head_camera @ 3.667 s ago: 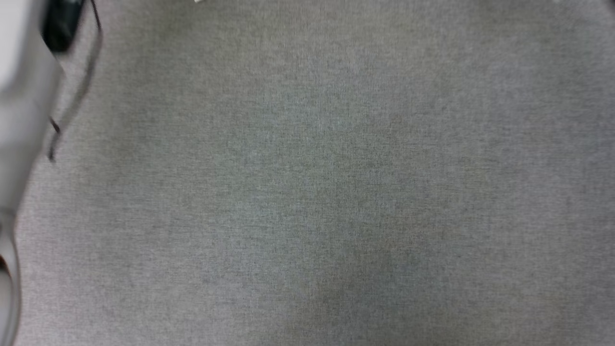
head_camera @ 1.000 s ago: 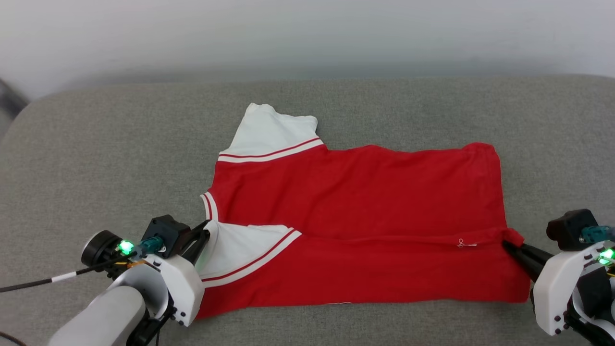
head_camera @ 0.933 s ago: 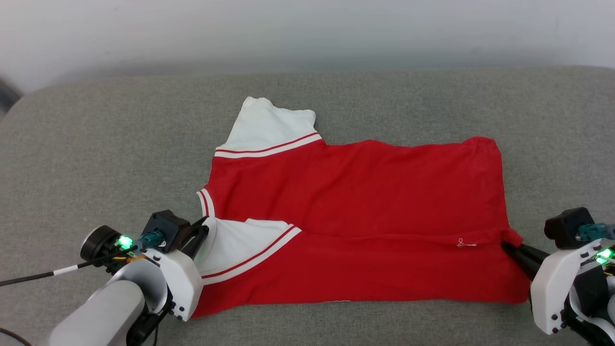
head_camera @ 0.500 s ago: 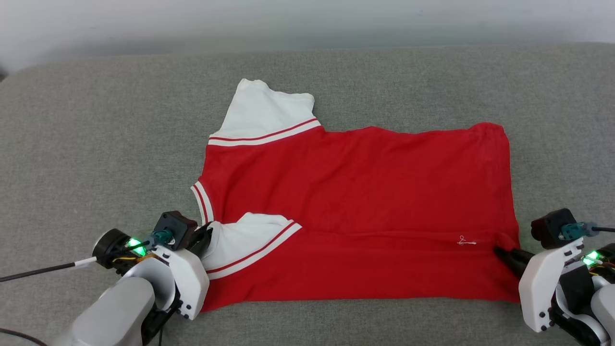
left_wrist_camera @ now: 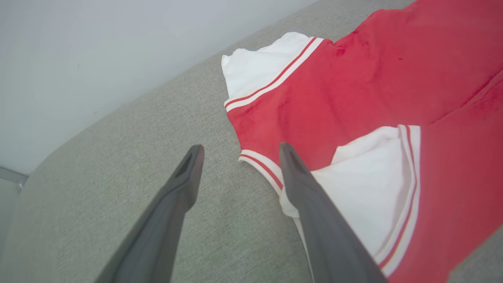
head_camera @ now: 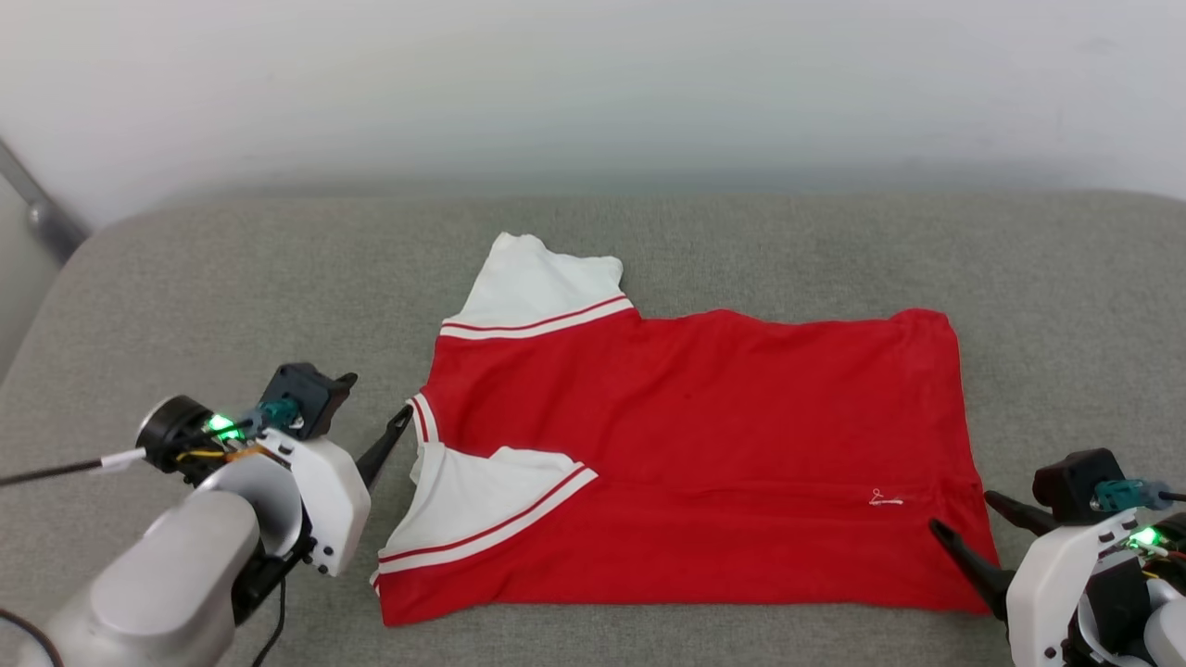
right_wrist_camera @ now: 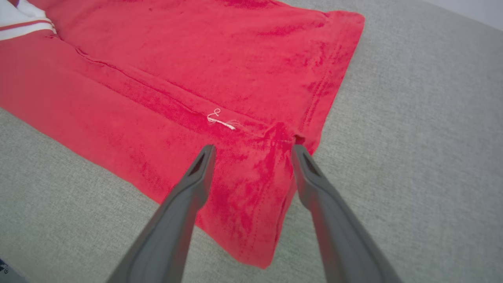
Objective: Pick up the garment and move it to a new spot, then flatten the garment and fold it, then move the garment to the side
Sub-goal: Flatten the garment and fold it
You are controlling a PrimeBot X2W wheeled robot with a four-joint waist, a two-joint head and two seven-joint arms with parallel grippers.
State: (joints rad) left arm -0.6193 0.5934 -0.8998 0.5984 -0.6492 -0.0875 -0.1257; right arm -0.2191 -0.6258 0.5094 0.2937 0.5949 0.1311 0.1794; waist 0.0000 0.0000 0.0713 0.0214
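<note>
The garment [head_camera: 695,417] lies flat on the grey cushion [head_camera: 232,296], red side up, collar to the left, hem to the right. Its near long edge is folded over toward the middle, with one white sleeve [head_camera: 482,500] on top and the other white sleeve [head_camera: 542,283] spread at the far side. My left gripper [head_camera: 375,398] stands open just left of the striped collar trim [left_wrist_camera: 261,167], holding nothing. My right gripper [head_camera: 964,512] is open over the near right hem corner [right_wrist_camera: 283,137], its fingers straddling the cloth without pinching it. The lettering is hidden.
A pale wall [head_camera: 593,83] rises behind the cushion's far edge. The cushion rounds off at the far left, where a grey bar [head_camera: 37,213] slants down. A black cable [head_camera: 56,468] trails left from my left wrist. Bare cushion lies left and right of the garment.
Both grippers, shut on the garment's near left sleeve and right hem half a second ago, have opened and let go. The left one drew back left. The head camera has tilted up.
</note>
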